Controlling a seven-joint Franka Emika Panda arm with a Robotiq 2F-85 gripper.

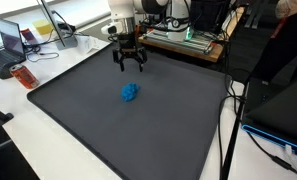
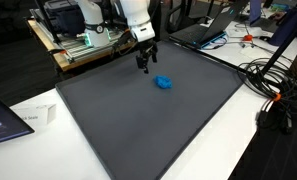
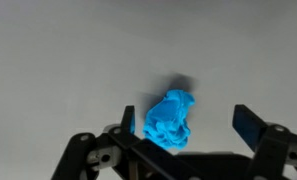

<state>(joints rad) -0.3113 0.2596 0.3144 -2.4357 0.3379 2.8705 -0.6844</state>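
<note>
A crumpled blue lump [image 1: 130,92] lies on the dark grey mat [image 1: 88,110], near its middle; it also shows in an exterior view as the blue lump [image 2: 164,82]. My gripper [image 1: 130,65] hangs above the mat's far part, some way behind the lump and not touching it. In the other exterior view the gripper [image 2: 145,65] points down with its fingers spread. The wrist view looks straight down: the blue lump [image 3: 170,118] sits on the mat between the two dark fingers [image 3: 252,126], and the gripper [image 3: 188,125] is open and holds nothing.
A white table [image 1: 18,130] carries the mat. A laptop [image 1: 13,40] and an orange object [image 1: 25,76] lie beside it. Electronics and the robot base [image 2: 88,40] stand behind. Cables [image 2: 273,85] run off one side; a laptop corner [image 2: 3,120] lies near the front.
</note>
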